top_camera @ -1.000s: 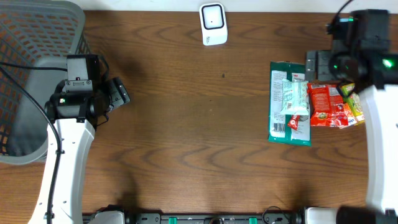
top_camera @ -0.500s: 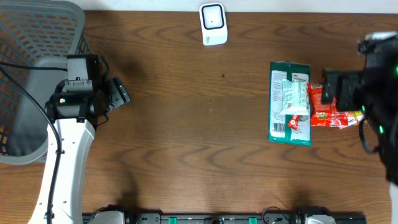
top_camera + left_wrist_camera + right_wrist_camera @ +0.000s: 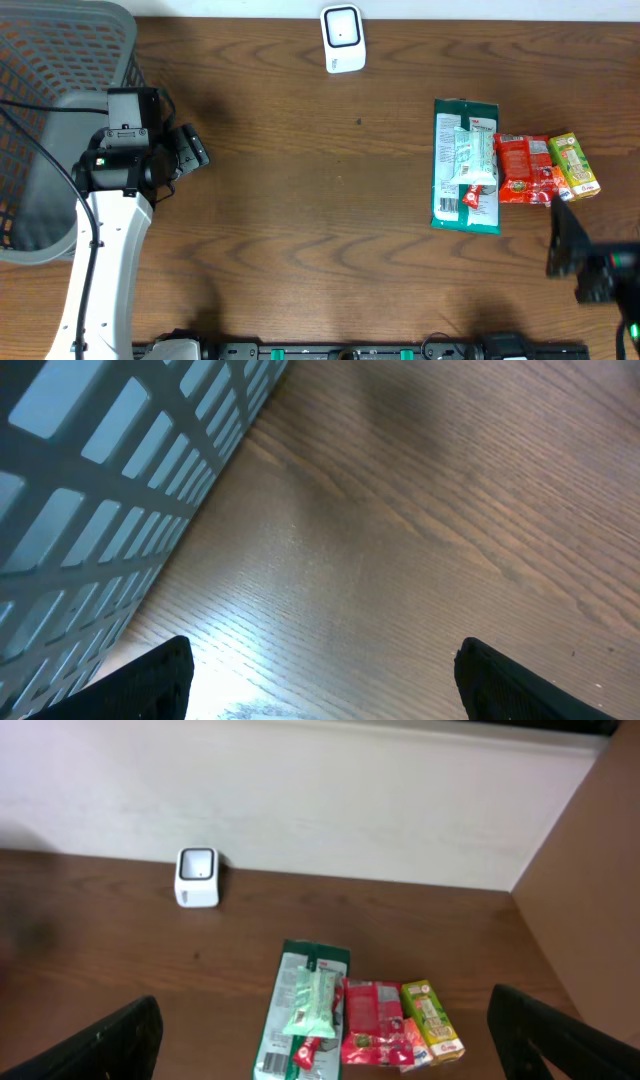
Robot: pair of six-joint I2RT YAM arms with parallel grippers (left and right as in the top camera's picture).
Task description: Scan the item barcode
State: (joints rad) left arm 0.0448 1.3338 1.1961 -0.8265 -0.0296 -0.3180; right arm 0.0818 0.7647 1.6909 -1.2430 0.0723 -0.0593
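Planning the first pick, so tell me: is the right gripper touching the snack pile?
Apart. In the right wrist view the snack pile lies well beyond the right gripper's open fingers, touching neither.

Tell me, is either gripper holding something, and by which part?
Nothing is held. The left gripper is open beside the basket; the right gripper is open, away from the packets.

The setup looked like a mock shop checkout in a test room. A small white barcode scanner stood at the far edge of a brown wooden table. A plain white wall rose just behind the scanner, with packaged snacks lying near it and a grey mesh basket well apart from it.
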